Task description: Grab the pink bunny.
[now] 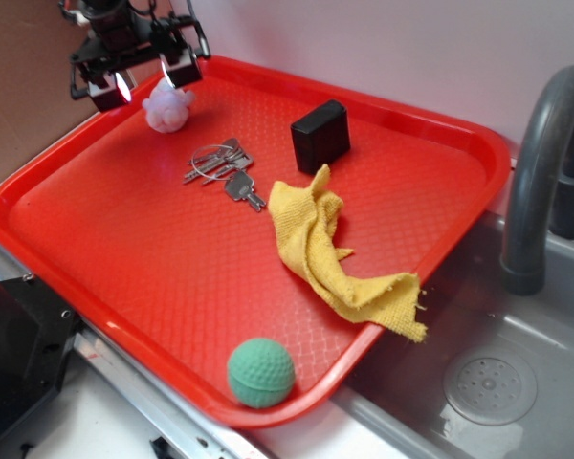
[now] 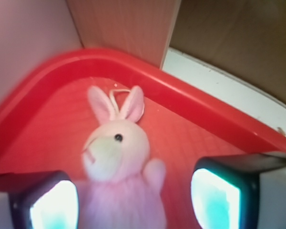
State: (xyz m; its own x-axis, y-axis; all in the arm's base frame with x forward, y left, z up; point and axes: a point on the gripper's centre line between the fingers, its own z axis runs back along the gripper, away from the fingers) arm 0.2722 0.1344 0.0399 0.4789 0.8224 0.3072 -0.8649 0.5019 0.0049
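The red tray (image 1: 124, 249) fills most of the exterior view, resting tilted across the worktop edge (image 1: 96, 421) with its 4 o'clock corner reaching over the grey sink (image 1: 517, 382); its raised rim keeps the loose things from rolling off, which is likely why the green ball (image 1: 261, 372) has settled against the rim at 6 o'clock. The curved grey faucet (image 1: 540, 172) stands at 3 o'clock, apart from the tray.

Near the tray's middle a yellow cloth (image 1: 330, 249) lies crumpled, one ragged end trailing over the rim toward the sink. At its 12 o'clock sits a black box (image 1: 320, 134), and at its 10 o'clock a bunch of keys (image 1: 225, 170) on a ring lies flat.

The pink bunny (image 1: 167, 105) sits in the tray's far corner at 11 o'clock, well apart from everything else, so nothing crowds the approach. In the wrist view the pink bunny (image 2: 117, 167) is upright, ears pointing toward the rim corner.

The claw (image 1: 142, 81) hangs just above and beside the bunny, spread wide: in the wrist view the two fingers (image 2: 214, 191) stand on either side of the plush body, with a clear gap on the right side and nothing gripped. That placement looks like a straddle set up for closing; the claw probably needs to come lower first, since the soft rounded body could slip out of a high pinch.
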